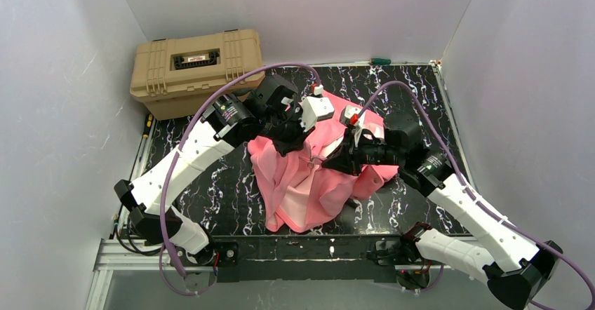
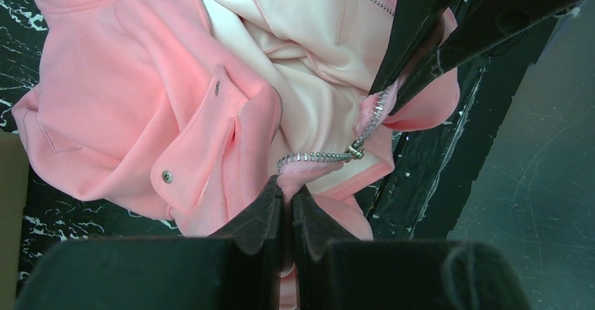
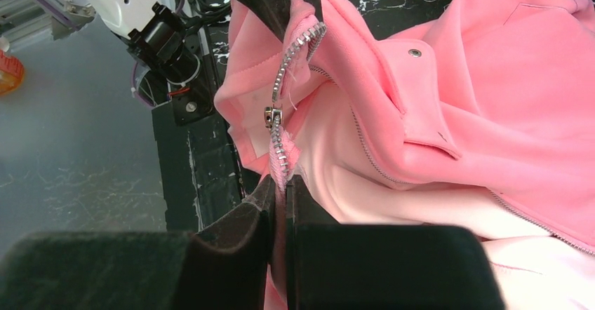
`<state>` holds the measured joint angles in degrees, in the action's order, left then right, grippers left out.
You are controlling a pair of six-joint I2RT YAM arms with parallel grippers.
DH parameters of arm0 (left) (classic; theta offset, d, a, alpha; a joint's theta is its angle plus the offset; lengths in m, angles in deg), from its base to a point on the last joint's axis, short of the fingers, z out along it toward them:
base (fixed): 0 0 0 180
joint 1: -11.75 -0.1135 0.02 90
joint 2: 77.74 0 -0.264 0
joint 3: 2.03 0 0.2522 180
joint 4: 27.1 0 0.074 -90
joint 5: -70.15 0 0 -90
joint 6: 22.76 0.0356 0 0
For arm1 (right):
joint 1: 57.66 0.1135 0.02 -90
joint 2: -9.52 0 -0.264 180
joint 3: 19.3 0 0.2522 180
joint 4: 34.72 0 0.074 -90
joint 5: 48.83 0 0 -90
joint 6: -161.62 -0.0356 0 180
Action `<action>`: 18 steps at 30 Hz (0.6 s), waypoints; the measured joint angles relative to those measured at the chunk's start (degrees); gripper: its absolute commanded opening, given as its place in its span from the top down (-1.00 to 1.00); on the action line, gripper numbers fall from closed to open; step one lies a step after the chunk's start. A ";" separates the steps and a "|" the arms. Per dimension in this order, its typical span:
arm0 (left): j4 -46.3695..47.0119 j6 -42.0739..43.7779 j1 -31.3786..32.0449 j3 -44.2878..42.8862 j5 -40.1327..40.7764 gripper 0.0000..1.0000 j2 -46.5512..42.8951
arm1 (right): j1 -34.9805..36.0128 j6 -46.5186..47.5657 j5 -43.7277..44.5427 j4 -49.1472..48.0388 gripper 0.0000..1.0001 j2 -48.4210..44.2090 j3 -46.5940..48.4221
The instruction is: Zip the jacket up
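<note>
salmon-pink jacket [image 1: 309,184], unzipped and crumpled, pale lining showing; its zipper edge [image 3: 295,50] is pinched taut between the left hand [image 2: 286,191] and right hand [image 3: 281,184], slider [image 3: 272,116] between them.

You have the pink jacket [image 1: 281,166] bunched in a heap at the middle of the black marbled table [image 1: 210,198], with its pale lining [image 1: 309,201] showing toward the near edge. Your left gripper [image 1: 300,142] and right gripper [image 1: 335,161] both hold its zipper edge up above the table, close together. A tan case [image 1: 198,68] sits at the far left corner, apart from the jacket.
</note>
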<state>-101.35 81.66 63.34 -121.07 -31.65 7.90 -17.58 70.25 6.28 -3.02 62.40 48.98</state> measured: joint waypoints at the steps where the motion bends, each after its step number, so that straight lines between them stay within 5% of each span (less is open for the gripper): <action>1: 0.00 0.09 0.02 0.00 0.00 1.00 0.00 | 0.00 0.09 0.07 0.04 0.97 0.00 0.11; 18: 0.09 1.11 0.24 0.28 0.28 1.00 -0.07 | 0.00 0.22 0.35 0.46 0.97 0.11 0.44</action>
<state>-101.26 82.77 63.58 -120.78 -31.36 7.84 -17.58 70.47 6.63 -2.56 62.51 49.42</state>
